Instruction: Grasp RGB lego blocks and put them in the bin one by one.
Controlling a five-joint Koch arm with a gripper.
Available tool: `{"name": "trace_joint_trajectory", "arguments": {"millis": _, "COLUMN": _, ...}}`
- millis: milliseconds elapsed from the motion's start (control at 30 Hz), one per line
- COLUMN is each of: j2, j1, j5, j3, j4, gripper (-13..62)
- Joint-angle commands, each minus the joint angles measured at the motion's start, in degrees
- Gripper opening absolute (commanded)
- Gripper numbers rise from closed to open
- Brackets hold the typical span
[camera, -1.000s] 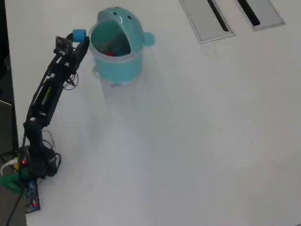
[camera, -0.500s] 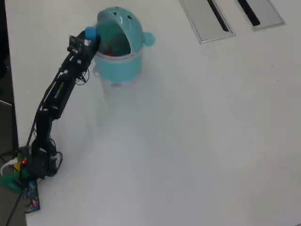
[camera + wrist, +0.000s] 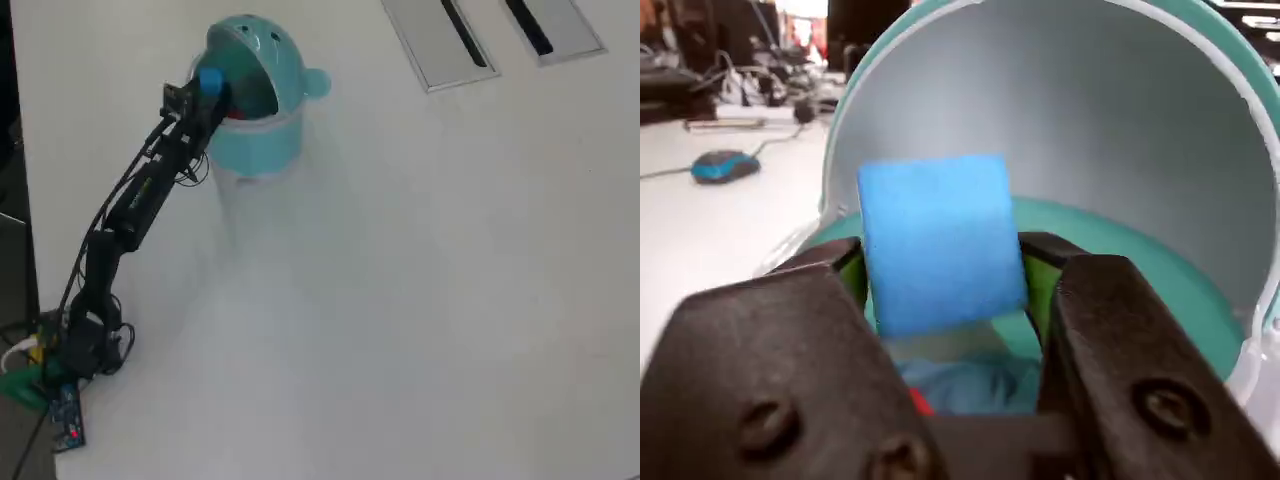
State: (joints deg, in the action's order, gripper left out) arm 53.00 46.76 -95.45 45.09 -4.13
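One pincer [image 3: 940, 275] pinching one blue block [image 3: 938, 240], over one bin [image 3: 270, 140], red block [image 3: 921, 402] inside

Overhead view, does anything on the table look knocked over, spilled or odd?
Nothing stands out. The bin stands upright with its lid open, and the gripper holds the blue block over its opening. No blocks lie loose on the table.

Setting: office or lab desk. Evidence: large white table [image 3: 420, 300] w/ two flat grey slotted cable panels [image 3: 440, 40] set into the far right edge, overhead view. Wrist view, far left bkgd: blue computer mouse [image 3: 724, 165] w/ cord on the white surface, dark monitors or equipment [image 3: 730, 30] and tangled cables [image 3: 760, 85] behind, blurred.
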Motion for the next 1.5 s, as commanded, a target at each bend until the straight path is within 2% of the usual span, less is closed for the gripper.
{"name": "trace_joint_trajectory", "arguments": {"millis": 0, "j2": 1.49, "j1": -0.88, "j5": -0.35, "j3": -5.89, "j4": 4.04, "gripper": 28.5}}
{"name": "trace_joint_trajectory", "arguments": {"millis": 367, "j2": 9.05, "j1": -0.26, "j5": -0.62, "j3": 1.93, "j4": 3.87, "gripper": 31.8}}
{"name": "trace_joint_trajectory", "arguments": {"millis": 767, "j2": 27.33, "j1": -1.23, "j5": 0.88, "j3": 24.08, "j4": 4.31, "gripper": 33.1}}
{"name": "trace_joint_trajectory", "arguments": {"millis": 1033, "j2": 38.14, "j1": -4.31, "j5": 4.04, "j3": 35.07, "j4": 12.39, "gripper": 33.0}}
{"name": "trace_joint_trajectory", "arguments": {"millis": 1467, "j2": 53.17, "j1": -11.51, "j5": 23.47, "j3": 53.79, "j4": 17.05, "gripper": 33.1}}
